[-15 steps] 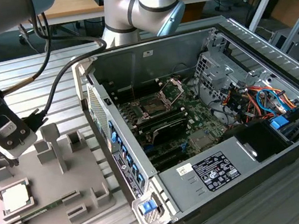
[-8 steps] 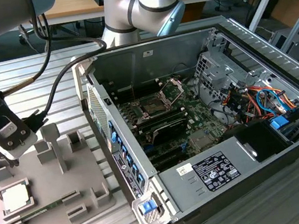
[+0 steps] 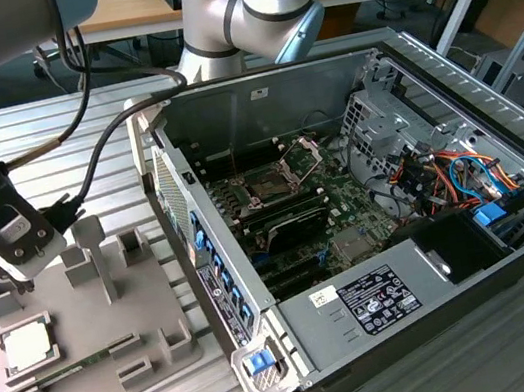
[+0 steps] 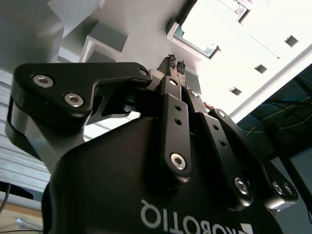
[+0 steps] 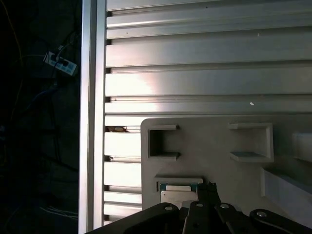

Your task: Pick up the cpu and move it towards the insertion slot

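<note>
The cpu [image 3: 26,344], a small pale square chip, lies flat in a square recess of the grey tray [image 3: 146,313] at the exterior view's left. My gripper [image 3: 13,278] hangs just above and behind it, apart from the chip. In both wrist views the fingertips [image 4: 174,62] are pressed together with nothing between them, and the cpu [image 5: 175,196] lies just beyond the gripper [image 5: 209,187]. The insertion slot [image 3: 266,187] is the square socket on the green motherboard inside the open computer case, with its hinged metal plate [image 3: 301,153] raised.
The case wall [image 3: 192,259] stands between tray and motherboard. Grey posts and blocks [image 3: 94,251] rise from the tray, and a thin green memory stick [image 3: 69,368] lies near its front. Cables [image 3: 441,174] and a drive cage crowd the case's far side. The ribbed aluminium table [image 5: 204,73] extends beyond the tray.
</note>
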{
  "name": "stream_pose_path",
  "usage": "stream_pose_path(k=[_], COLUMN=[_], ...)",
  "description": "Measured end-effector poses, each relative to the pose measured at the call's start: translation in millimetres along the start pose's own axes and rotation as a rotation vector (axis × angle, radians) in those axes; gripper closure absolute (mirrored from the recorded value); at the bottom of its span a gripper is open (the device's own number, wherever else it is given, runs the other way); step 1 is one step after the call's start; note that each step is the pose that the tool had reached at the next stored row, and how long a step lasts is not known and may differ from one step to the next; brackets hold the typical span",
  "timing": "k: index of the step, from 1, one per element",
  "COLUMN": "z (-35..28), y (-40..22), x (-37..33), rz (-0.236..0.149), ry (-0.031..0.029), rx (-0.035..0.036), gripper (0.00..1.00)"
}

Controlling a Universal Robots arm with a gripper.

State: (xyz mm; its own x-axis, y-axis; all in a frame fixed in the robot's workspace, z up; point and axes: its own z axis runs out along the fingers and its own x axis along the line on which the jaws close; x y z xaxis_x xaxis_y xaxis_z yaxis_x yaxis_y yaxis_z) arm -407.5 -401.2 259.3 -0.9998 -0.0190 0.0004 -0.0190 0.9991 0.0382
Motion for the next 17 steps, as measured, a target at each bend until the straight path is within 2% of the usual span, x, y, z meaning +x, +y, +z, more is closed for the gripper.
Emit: stream_pose_path(k=[17], z=[3.7], y=[-0.8], x=[0.3], rz=[0.0], ry=[0.0001], rx=[0.0], gripper=[0.89])
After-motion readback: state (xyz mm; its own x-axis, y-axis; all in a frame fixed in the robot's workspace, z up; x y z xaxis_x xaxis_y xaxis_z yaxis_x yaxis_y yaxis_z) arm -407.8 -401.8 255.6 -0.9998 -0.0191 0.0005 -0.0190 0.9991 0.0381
